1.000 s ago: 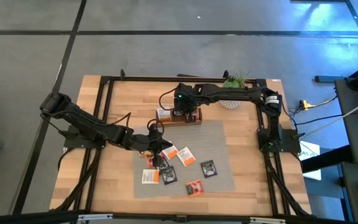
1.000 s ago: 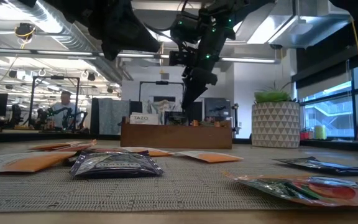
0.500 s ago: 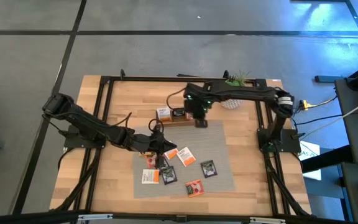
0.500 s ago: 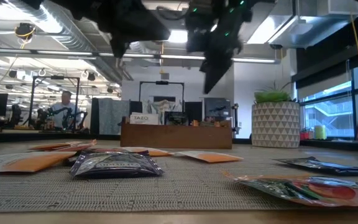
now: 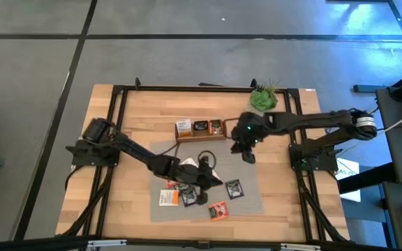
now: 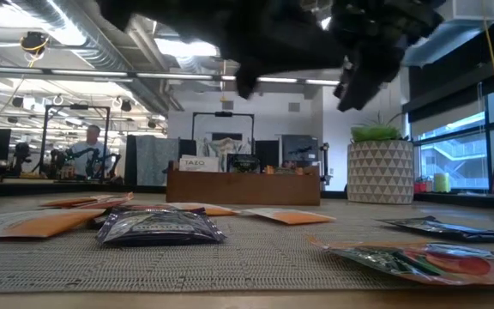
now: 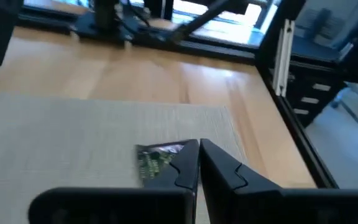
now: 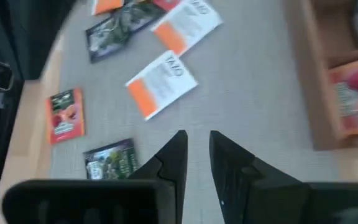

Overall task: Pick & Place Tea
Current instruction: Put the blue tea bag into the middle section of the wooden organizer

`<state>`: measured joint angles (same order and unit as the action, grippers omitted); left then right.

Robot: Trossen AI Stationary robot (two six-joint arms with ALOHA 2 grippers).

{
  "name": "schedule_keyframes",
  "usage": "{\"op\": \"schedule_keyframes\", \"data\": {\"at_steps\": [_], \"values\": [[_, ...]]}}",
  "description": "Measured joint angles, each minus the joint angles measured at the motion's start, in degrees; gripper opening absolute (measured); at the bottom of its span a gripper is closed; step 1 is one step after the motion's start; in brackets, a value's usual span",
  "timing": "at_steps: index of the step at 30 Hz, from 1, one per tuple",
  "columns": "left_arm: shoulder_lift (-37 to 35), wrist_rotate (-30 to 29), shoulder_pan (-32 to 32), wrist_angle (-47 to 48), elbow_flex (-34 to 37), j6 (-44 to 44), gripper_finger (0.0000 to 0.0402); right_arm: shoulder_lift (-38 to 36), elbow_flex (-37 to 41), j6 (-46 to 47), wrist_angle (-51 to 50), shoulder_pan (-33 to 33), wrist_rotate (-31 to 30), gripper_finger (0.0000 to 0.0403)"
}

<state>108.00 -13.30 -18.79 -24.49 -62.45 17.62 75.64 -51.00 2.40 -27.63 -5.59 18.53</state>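
A grey woven mat [image 6: 256,257] covers the foreground. On it, a dark foil sachet [image 6: 157,227] lies left of centre, and an orange sachet [image 6: 28,223] lies flat at far left. A red-and-green sachet [image 6: 418,257] lies at lower right, with a dark sachet [image 6: 444,228] behind it. The wooden tray [image 6: 243,185] stands at the back; a white label reading TAZO [image 6: 193,163] rises above its left end. A patterned plant pot [image 6: 380,171] stands right of the tray. Dark arm parts [image 6: 316,34] hang blurred overhead. A person [image 6: 88,148] sits far off at left.
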Motion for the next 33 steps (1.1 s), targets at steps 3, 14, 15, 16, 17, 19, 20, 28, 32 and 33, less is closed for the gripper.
{"op": "schedule_keyframes", "data": {"at_steps": [3,14,15,16,17,19,20,28,32,33], "values": [[3.5,3.5,0.5,-1.0,-2.9,0.1,0.0012,-0.8,3.8,2.0,3.1,1.9,0.3,0.0071],[9.2,4.9,1.4,-0.6,-8.0,-1.3,0.001,-0.2,10.1,9.2,9.2,4.6,4.0,0.0102],[10.1,4.9,1.4,-1.1,-8.7,-1.3,0.0011,-0.1,10.1,9.6,9.7,4.8,4.0,0.0112],[10.6,4.8,1.3,-0.6,-9.0,-1.3,0.0012,0.0,10.1,10.0,10.4,4.9,4.0,0.0122],[11.1,4.6,1.2,0.0,-9.3,-1.3,0.0012,0.1,10.1,10.8,11.1,5.2,3.5,0.0131],[12.9,4.4,0.8,-0.8,-11.1,-1.3,0.0013,0.1,10.1,11.9,12.2,5.6,3.1,0.0147],[13.6,4.3,0.6,-0.8,-11.8,-1.5,0.0012,0.1,10.1,12.1,13.0,5.9,3.1,0.0153],[20.1,1.0,-1.5,-0.6,-17.2,-0.6,0.0013,0.1,10.1,12.1,12.5,11.4,0.9,0.0173],[22.1,0.5,-2.2,0.2,-17.9,-0.2,0.0012,0.1,10.1,14.4,10.5,14.5,-5.4,0.0173],[22.4,0.1,-2.3,0.7,-18.1,0.0,0.0011,0.1,10.2,15.2,10.0,15.1,-6.8,0.0173]]}}
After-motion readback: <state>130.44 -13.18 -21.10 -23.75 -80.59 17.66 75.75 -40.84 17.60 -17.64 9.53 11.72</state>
